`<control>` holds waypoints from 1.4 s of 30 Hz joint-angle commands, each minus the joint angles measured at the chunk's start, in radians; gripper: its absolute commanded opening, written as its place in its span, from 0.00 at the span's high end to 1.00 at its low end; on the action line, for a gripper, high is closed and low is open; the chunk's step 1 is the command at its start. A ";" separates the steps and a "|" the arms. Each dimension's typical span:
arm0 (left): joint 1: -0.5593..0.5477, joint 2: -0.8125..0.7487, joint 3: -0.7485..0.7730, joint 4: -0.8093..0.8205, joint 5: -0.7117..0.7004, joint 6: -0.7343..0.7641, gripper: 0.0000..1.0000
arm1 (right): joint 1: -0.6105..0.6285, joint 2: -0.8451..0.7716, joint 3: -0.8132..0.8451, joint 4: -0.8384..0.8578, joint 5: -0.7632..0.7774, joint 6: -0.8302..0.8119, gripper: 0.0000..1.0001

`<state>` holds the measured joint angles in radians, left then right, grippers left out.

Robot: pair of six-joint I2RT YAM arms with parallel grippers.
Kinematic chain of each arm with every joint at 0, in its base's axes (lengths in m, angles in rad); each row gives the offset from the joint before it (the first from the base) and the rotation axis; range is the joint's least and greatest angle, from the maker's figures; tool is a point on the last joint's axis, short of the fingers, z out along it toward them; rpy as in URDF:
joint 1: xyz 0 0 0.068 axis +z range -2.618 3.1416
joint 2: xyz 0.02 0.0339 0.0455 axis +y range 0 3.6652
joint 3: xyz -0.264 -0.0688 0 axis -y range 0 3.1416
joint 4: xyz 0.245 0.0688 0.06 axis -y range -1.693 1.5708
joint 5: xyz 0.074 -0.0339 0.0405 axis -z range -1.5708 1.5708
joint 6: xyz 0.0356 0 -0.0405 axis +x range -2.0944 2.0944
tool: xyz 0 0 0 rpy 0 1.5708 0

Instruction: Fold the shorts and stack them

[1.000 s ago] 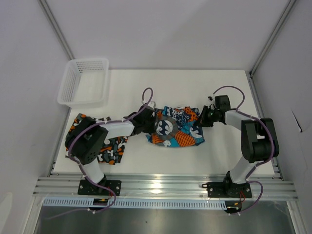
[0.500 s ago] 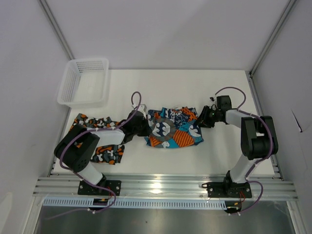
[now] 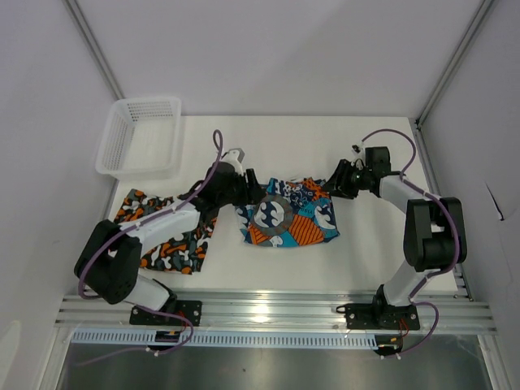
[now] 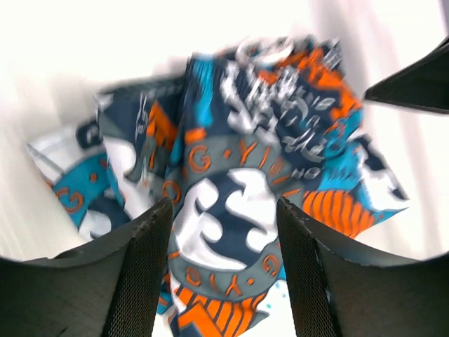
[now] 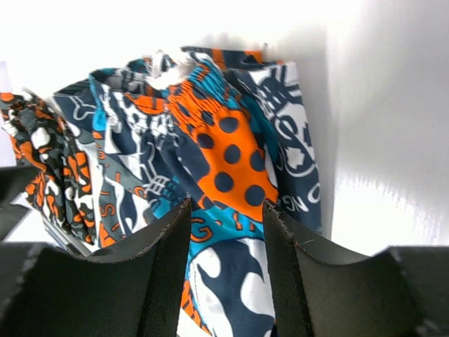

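Both grippers have let go, right one now closing again. Left gripper (image 3: 249,188) jaws apart, backed off left edge of teal shorts (image 3: 289,219), no fabric pinched. Right gripper (image 3: 335,184) jaws apart too, pulled up and away from right edge. Left arm stretched out flatter, so more of camo shorts (image 3: 172,245) showing. Teal shorts sit slightly further left.

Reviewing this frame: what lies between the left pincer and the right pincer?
The teal-blue graphic shorts fill the stretch between the left pincer and the right pincer. The top view shows this most plainly, and nothing else lies there.
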<state>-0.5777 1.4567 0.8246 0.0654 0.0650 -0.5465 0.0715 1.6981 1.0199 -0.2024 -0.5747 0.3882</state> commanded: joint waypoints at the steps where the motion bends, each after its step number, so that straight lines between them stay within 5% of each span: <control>1: 0.019 -0.013 0.092 -0.045 0.033 0.039 0.36 | -0.003 0.000 0.039 0.023 -0.040 -0.011 0.53; 9: 0.019 0.206 0.202 -0.053 0.101 0.071 0.42 | 0.019 0.086 0.078 0.035 -0.039 -0.015 0.55; 19: 0.019 0.286 0.199 -0.045 0.130 0.088 0.47 | 0.039 0.117 0.086 0.044 -0.042 -0.025 0.61; 21: 0.019 0.287 0.193 -0.036 0.136 0.086 0.48 | 0.040 0.117 0.086 0.046 -0.043 -0.025 0.70; 24: 0.019 0.297 0.194 -0.019 0.150 0.085 0.60 | 0.045 0.121 0.088 0.049 -0.047 -0.022 0.83; 28: 0.019 0.326 0.220 -0.021 0.148 0.088 0.93 | 0.048 0.129 0.091 0.060 -0.059 -0.014 0.95; 30: 0.019 0.333 0.250 -0.044 0.099 0.103 1.00 | 0.048 0.130 0.092 0.063 -0.059 -0.009 1.00; 42: 0.065 0.223 0.277 -0.160 0.067 0.125 1.00 | 0.027 0.095 0.117 0.051 -0.034 0.001 1.00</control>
<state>-0.5339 1.7561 1.0737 -0.0681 0.1490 -0.4435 0.1059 1.8252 1.0874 -0.1722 -0.6144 0.3912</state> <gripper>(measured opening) 0.002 0.003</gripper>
